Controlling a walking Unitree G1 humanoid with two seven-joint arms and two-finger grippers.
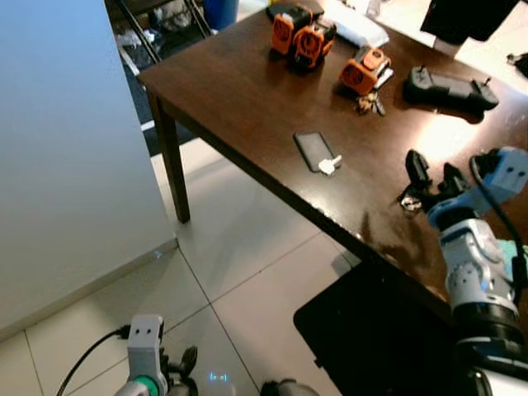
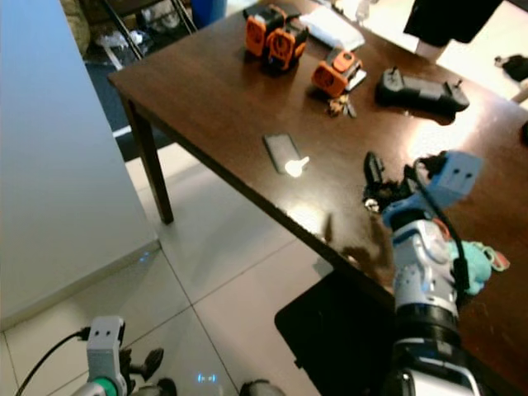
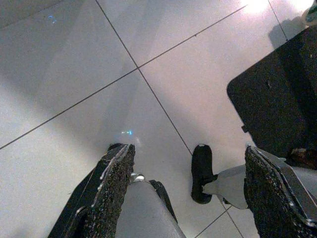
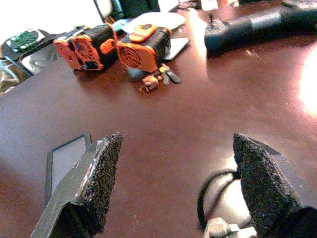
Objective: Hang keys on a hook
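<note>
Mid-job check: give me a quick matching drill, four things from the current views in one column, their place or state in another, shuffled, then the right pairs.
Things:
1. keys
2. phone
3. right end effector
4. left end effector

Places or states:
A. open, hanging low over the tiled floor
B. flat near the table front edge, a small white item at its corner
C. on the table beside an orange device
D. open, over the table's near edge

Pairs: 1-C, 2-B, 3-D, 4-A
</note>
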